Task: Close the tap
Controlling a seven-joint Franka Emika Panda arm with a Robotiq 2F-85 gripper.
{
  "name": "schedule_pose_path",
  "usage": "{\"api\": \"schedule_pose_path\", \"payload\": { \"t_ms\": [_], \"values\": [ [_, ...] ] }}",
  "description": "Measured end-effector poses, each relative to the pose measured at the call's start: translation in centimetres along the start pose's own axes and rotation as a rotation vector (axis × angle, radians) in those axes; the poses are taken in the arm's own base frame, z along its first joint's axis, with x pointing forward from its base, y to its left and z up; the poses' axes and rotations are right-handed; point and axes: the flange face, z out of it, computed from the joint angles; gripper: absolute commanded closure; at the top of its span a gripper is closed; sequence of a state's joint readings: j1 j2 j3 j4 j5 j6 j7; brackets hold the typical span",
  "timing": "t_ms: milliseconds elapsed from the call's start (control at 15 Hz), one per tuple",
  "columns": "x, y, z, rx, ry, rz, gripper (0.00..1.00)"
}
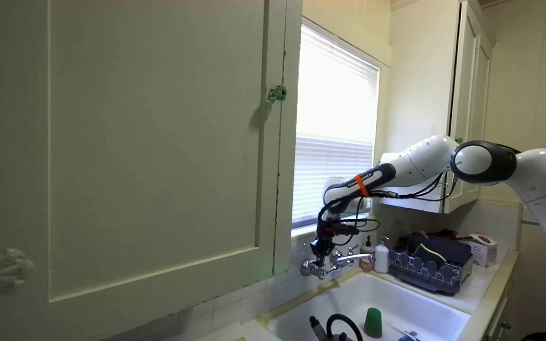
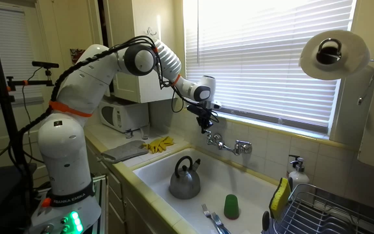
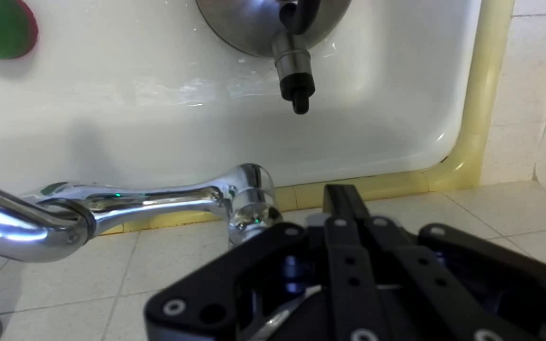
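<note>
The chrome tap (image 1: 344, 261) is mounted on the tiled wall above the white sink; it also shows in an exterior view (image 2: 227, 148) and in the wrist view (image 3: 159, 199). In the wrist view its end fitting lies just left of my gripper (image 3: 341, 189), whose fingertips are pressed together with nothing between them. My gripper points down at the tap's end in both exterior views (image 1: 319, 260) (image 2: 204, 130), close to a small handle (image 2: 208, 132). The gripper partly hides this end of the tap, and I cannot tell whether it touches the handle.
A steel kettle (image 2: 184, 183), a green cup (image 2: 231, 208) and forks (image 2: 218, 222) are in the sink (image 2: 154, 165). Soap bottles (image 2: 299, 175) and a dish rack (image 2: 323, 208) stand beside it. A window sill (image 2: 271, 128) runs above the tap. Yellow gloves (image 2: 158, 144) lie on the counter.
</note>
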State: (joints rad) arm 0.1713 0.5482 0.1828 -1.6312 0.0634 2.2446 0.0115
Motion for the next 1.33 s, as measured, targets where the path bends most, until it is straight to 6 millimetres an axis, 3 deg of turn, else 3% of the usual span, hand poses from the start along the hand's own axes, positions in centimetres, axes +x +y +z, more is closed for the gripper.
{"api": "schedule_pose_path", "payload": {
  "t_ms": [267,400,467,667,800,933,1200,1333],
  "values": [
    [-0.1,-0.7,-0.6,0.012,-0.001,-0.086,1.00],
    [-0.3,-2.8,-2.8,0.053,0.011,-0.186,1.00],
    [-0.8,-4.2,-4.3,0.076,-0.001,-0.235,0.79],
    [-3.7,-8.6,-9.7,0.137,-0.099,-0.363,0.60],
    [-6.4,-9.9,-13.0,0.149,-0.210,-0.406,0.47],
    [-9.3,-9.9,-16.1,0.141,-0.329,-0.415,0.31],
    [-15.2,-7.9,-22.7,0.118,-0.535,-0.376,0.02],
    [-18.4,-6.8,-26.1,0.112,-0.628,-0.345,0.00]
  ]
}}
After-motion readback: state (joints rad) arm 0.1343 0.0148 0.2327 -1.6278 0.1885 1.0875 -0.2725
